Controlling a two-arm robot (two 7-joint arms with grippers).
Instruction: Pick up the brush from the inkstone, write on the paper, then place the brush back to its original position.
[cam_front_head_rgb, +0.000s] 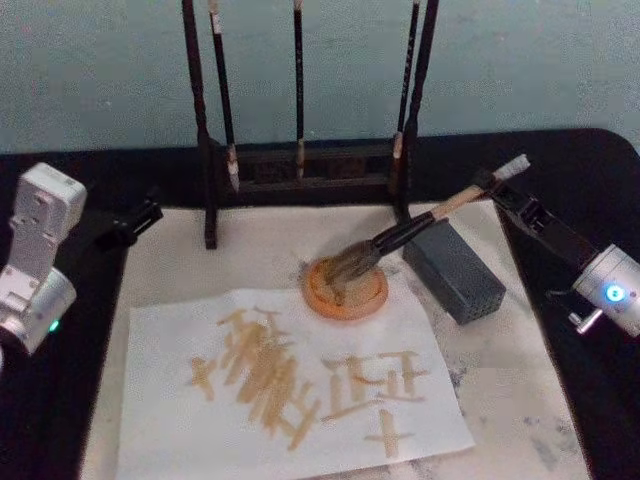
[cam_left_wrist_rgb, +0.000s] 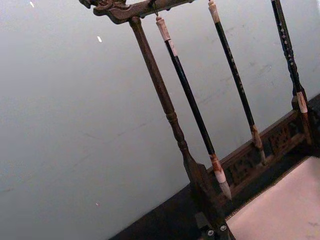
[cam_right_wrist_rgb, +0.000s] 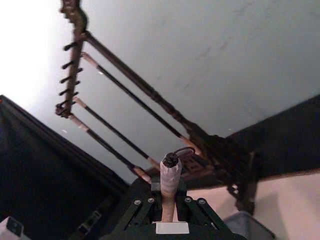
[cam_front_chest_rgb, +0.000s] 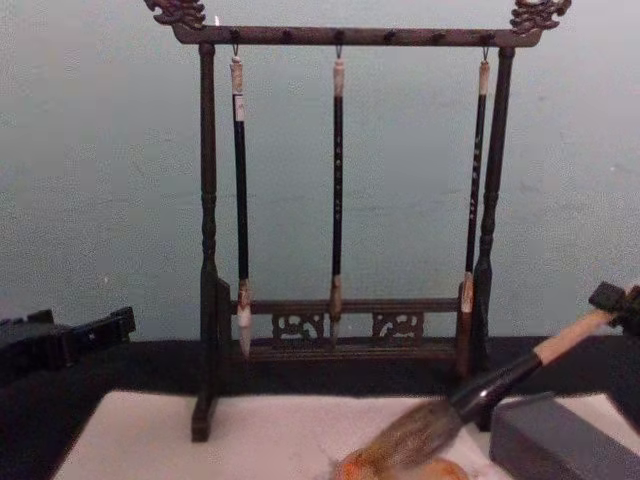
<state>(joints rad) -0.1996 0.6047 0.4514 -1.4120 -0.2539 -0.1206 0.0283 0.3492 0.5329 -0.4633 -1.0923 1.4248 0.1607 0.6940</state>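
The brush (cam_front_head_rgb: 420, 225) lies slanted with its bushy bristles on the round orange inkstone (cam_front_head_rgb: 345, 292). Its tan handle rises to the right, over the corner of a grey block (cam_front_head_rgb: 455, 268). My right gripper (cam_front_head_rgb: 503, 192) is shut on the handle's upper end. The whitish tip and cord loop of the brush (cam_right_wrist_rgb: 170, 172) stick out past the fingers. In the chest view the brush (cam_front_chest_rgb: 480, 395) tilts up to the right gripper (cam_front_chest_rgb: 620, 300). The paper (cam_front_head_rgb: 170, 335) lies in front, covered with tan strokes. My left gripper (cam_front_head_rgb: 130, 222) is parked at the mat's left edge, open and holding nothing.
A dark wooden brush rack (cam_front_head_rgb: 300, 165) with three slim hanging brushes (cam_front_chest_rgb: 337, 190) stands just behind the inkstone. An off-white felt mat (cam_front_head_rgb: 520, 400) lies under everything on the black table. The grey block sits close to the inkstone's right.
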